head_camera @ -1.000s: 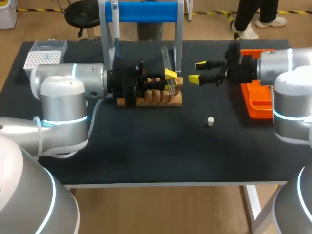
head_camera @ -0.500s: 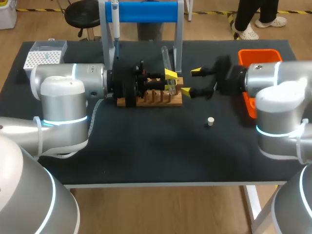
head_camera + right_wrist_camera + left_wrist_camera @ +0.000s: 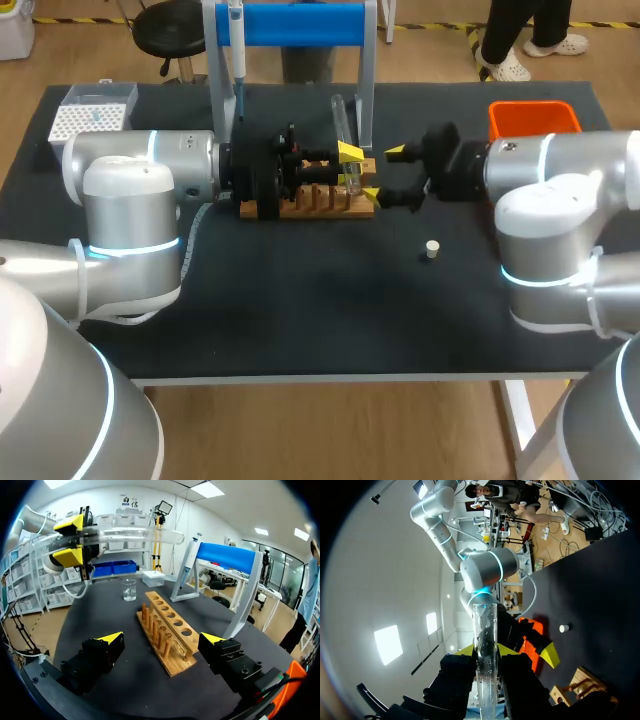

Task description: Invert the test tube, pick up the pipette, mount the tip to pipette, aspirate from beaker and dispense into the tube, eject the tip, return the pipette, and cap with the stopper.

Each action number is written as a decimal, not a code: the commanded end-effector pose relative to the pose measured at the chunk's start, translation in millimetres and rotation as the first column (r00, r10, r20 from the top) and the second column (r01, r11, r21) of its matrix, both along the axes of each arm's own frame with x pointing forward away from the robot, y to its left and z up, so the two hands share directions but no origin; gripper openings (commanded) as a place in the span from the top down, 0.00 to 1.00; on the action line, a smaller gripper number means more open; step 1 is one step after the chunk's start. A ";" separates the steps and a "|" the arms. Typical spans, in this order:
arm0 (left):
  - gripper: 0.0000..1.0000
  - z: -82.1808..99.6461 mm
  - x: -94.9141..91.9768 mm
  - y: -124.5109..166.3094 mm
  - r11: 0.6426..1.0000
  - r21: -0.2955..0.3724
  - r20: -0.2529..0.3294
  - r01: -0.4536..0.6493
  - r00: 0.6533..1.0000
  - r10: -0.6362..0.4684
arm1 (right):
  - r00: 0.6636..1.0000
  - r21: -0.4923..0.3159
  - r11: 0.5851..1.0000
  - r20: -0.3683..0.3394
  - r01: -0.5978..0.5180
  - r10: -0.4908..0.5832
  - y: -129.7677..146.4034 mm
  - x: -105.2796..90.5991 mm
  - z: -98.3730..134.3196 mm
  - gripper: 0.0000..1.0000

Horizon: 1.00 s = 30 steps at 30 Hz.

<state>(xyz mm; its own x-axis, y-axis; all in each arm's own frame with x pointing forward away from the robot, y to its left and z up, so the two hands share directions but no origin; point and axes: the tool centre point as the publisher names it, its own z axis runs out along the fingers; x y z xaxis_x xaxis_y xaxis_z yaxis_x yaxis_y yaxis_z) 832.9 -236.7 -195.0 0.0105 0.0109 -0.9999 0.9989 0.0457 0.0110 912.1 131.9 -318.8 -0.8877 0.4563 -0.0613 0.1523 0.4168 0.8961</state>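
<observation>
My right arm has moved in from the table's right side toward the middle over the last second, so the right gripper [image 3: 383, 173] now sits just beside the end of the wooden rack [image 3: 312, 204], and the orange bin [image 3: 533, 117] it was covering shows less of its rim. Its fingers are spread wide with nothing between them but air over the rack. My left arm has not shifted. The left gripper [image 3: 348, 160] stays clamped on the test tube [image 3: 342, 125], holding it above the rack's right end. The tube is clear glass, long and slim. From the head view it leans slightly off upright, and from the right wrist view it lies across, ahead of the open right gripper [image 3: 162, 640] and apart from both its fingers. In the left wrist view the test tube [image 3: 485, 645] runs out between the yellow tips with small droplets or specks inside. Its gripped end is hidden by the black fingers and cut off at the edge, and I cannot tell which end is the mouth. The white stopper [image 3: 432, 249] lies alone on the mat, well apart from the rack.
</observation>
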 end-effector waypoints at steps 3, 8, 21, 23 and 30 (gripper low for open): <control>1.00 0.1 -0.2 -0.6 1.000 0.001 0.002 -0.002 1.000 0.002 | 1.000 -0.020 1.000 0.009 0.006 -0.006 8.8 6.0 -10.2 0.00; 1.00 0.1 -0.2 -0.6 1.000 0.001 0.002 -0.002 1.000 0.002 | 1.000 -0.029 1.000 0.002 0.003 -0.003 10.1 9.8 -17.1 0.00; 1.00 0.1 -0.2 -0.6 1.000 0.001 0.002 -0.002 1.000 0.002 | 1.000 -0.045 0.999 0.007 -0.009 0.010 12.8 15.6 -26.9 0.00; 1.00 0.1 -0.2 -0.6 1.000 0.001 0.002 -0.002 1.000 0.002 | 1.000 -0.046 0.999 0.006 -0.008 0.008 13.3 16.5 -27.9 0.00; 1.00 0.1 -0.2 -0.6 1.000 0.001 0.002 -0.002 1.000 0.002 | 1.000 -0.045 0.999 0.005 -0.010 0.010 17.5 17.4 -30.3 0.00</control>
<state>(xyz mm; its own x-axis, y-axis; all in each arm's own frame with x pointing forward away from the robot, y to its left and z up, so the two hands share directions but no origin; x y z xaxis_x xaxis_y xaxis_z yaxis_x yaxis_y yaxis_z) 832.9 -236.7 -195.0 0.0105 0.0109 -0.9999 0.9989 0.0457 0.0109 928.7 146.3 -346.0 -0.8934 0.4415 -0.0830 0.1454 0.4590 0.8764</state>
